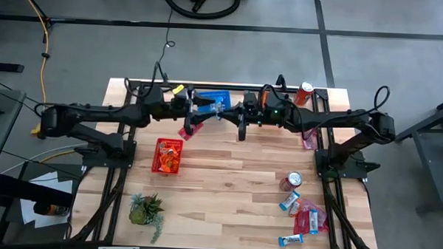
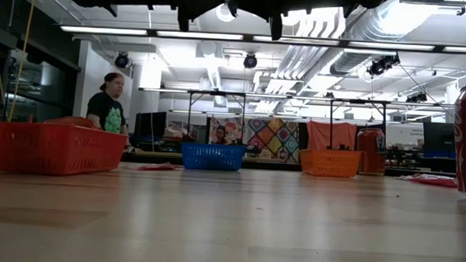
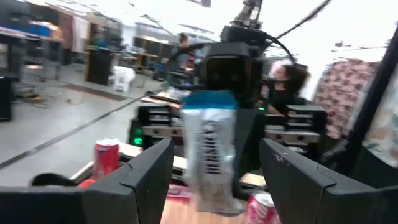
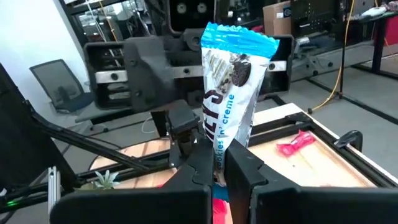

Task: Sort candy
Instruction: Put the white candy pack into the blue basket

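Above the far middle of the pale wooden table [image 1: 227, 176], the right gripper [image 4: 219, 163] is clenched on the lower end of a shiny blue-and-white wrapped candy bar [image 4: 231, 87], holding it upright in the air. Facing it, the left gripper [image 3: 214, 163] has its fingers spread apart around the bar, beside the blue mesh basket [image 1: 216, 97].
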Available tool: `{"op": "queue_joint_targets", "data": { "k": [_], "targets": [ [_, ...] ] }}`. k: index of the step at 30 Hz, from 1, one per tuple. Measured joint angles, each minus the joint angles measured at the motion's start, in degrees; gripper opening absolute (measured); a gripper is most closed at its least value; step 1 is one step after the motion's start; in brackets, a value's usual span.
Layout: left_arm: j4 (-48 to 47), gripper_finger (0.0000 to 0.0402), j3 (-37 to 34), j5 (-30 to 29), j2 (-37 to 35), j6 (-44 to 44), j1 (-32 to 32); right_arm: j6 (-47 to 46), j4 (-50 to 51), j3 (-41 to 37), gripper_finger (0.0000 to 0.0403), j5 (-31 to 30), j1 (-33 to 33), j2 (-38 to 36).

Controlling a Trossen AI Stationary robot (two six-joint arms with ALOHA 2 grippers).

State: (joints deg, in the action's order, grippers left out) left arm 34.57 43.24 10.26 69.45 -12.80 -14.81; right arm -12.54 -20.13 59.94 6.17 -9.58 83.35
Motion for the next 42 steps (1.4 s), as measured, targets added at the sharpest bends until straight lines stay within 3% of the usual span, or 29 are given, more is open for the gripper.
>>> {"op": "queue_joint_targets", "data": {
  "k": [8,11,14,17,19,25,32,37,42],
  "targets": [
    [2.94,0.0225,0.02,1.27,3.02,0.0,0.74,-0.28,1.78,-0.02,0.0005,0.48,0.56,0.0],
    [3.71,0.0208,0.02,1.25,3.12,0.0,0.74,-0.26,2.3,-0.02,0.0005,0.55,0.66,0.0],
    [3.39,0.0153,0.02,1.4,3.12,0.09,0.74,-0.35,2.28,-0.02,0.0005,0.55,0.66,-0.01],
    [3.34,0.006,0.02,1.44,3.12,0.94,0.72,0.02,2.29,-0.02,0.0012,0.28,0.68,0.0],
    [3.04,0.002,0.02,1.21,3.12,0.04,0.51,0.0,2.34,-0.01,0.0027,0.25,0.68,0.0],
    [0.43,0.0005,0.04,1.22,2.47,-0.54,-0.4,0.12,4.49,-0.02,0.0105,-2.41,0.65,-0.9],
    [-19.07,0.0001,0.07,0.65,-6.38,2.64,-7.43,2.1,25.74,0.02,0.0192,-10.04,-2.41,-11.54],
    [-29.08,0.0001,0.07,-1.46,-10.3,2.42,-12.49,-1.75,38.68,0.02,0.0207,-12.9,-3.66,-18.42],
    [-31.76,0.0001,4.92,1.93,-4.15,0.57,-14.38,-3.83,43.37,0.02,0.0209,-16.71,-3.67,-22.13]
  ]
}}
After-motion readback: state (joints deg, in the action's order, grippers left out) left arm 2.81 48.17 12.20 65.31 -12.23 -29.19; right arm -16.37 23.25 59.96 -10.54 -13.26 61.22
